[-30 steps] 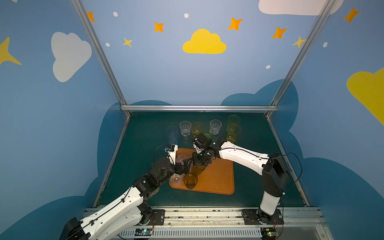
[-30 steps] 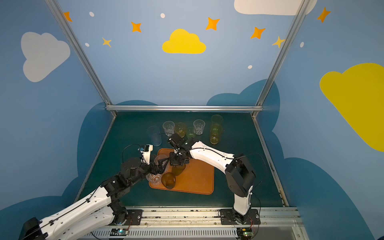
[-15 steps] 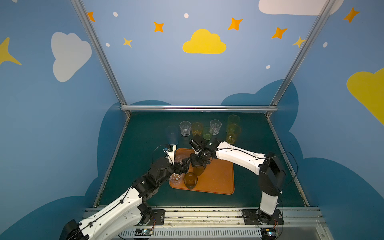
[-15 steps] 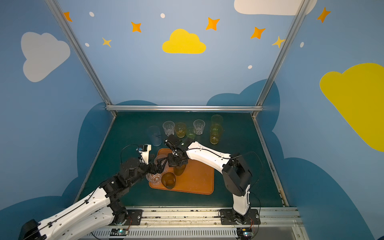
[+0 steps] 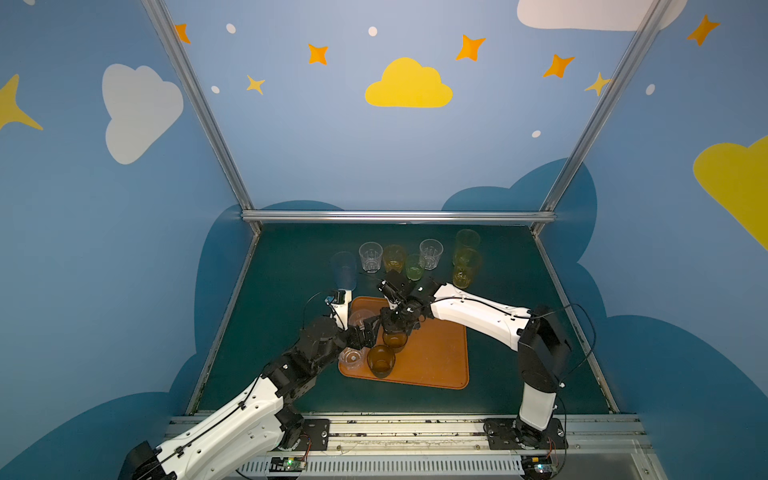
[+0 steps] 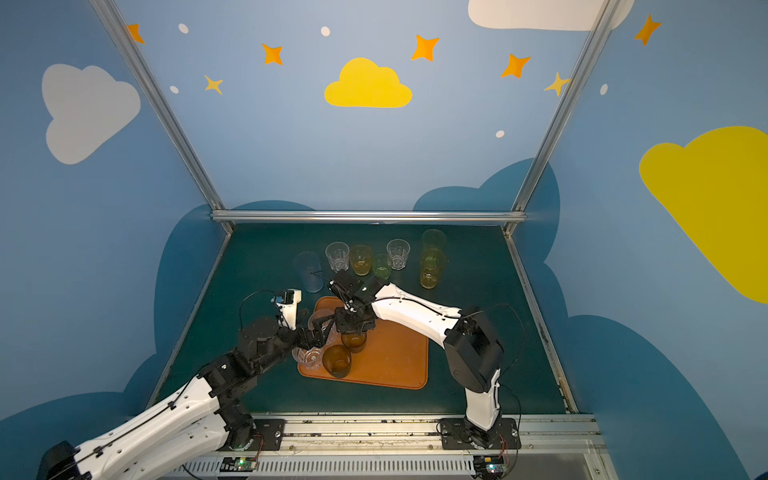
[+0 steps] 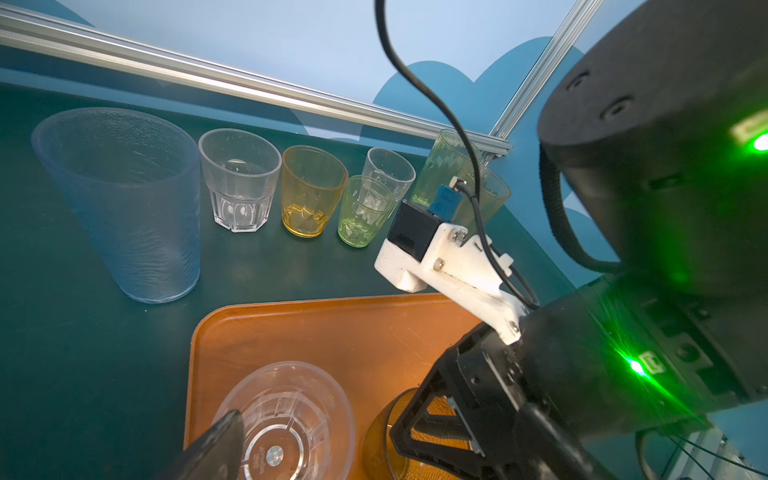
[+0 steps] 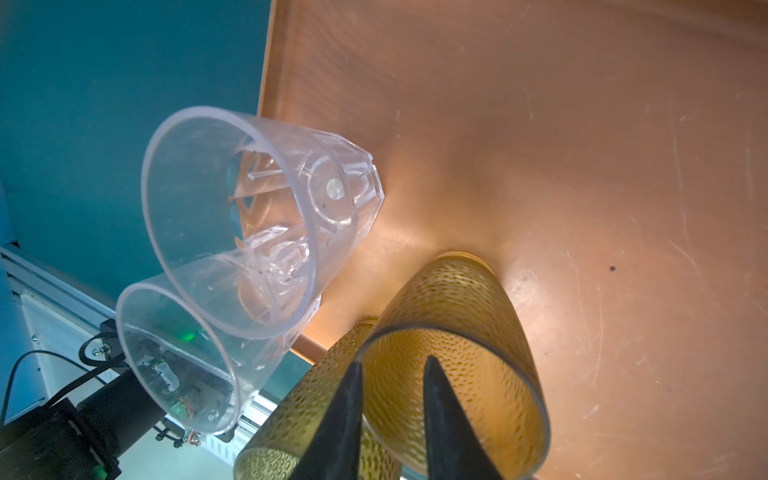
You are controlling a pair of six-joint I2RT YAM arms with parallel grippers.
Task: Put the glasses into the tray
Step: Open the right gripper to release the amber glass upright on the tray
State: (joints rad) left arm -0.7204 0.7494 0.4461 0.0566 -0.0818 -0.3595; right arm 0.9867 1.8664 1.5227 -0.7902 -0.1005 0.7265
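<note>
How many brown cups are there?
2. One dark brown dimpled plastic tumbler stands near the front edge of the flat orange plastic tray. The other brown tumbler stands just behind it, with the right tool at its rim. None seems hidden.

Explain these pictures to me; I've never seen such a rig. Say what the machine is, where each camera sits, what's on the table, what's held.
These are two robot arms on a rail at the table's front, each ending in a two-fingered tool. Two pictures look down from overhead, side by side; two come from cameras on the arms' wrists. On the green table lies an orange tray holding two clear glasses and two brown glasses. Seven more glasses stand behind it, from a tall bluish glass to two tall yellow glasses. The left tool is wide open, one finger next to a clear glass. The right tool straddles a brown glass's rim, fingers slightly apart. Nothing is lifted.
</note>
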